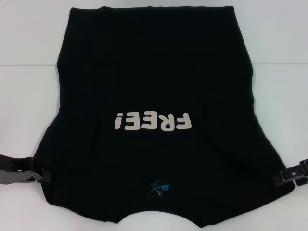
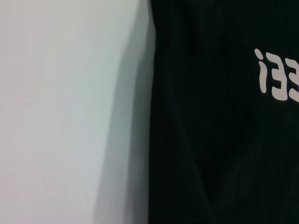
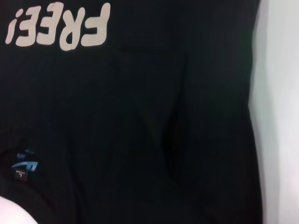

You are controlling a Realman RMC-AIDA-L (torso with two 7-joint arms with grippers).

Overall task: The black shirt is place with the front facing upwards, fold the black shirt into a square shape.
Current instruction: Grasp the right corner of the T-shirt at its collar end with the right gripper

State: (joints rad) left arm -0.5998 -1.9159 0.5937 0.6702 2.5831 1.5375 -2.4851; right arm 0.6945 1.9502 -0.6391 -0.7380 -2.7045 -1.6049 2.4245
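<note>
Table: white surface filling the head view, bare at the left and right edges and along the top.
Black shirt: the black shirt lies flat, front up, across the middle of the head view. Its long axis runs top to bottom of the frame, hem at the top, collar at the bottom centre, sleeves spreading to the lower left and lower right.
Lettering: cream "FREE!" just below frame centre, reading upside down in the head view.
Neck mark: small blue mark with a dark tag below it, at bottom centre inside the collar; its writing is too small to read.
Left gripper: left gripper at the lower left edge, at the sleeve's edge; whether clenched or released cannot be told.
Right gripper: right gripper at the lower right edge, at the other sleeve's edge; its state likewise cannot be told.
</note>
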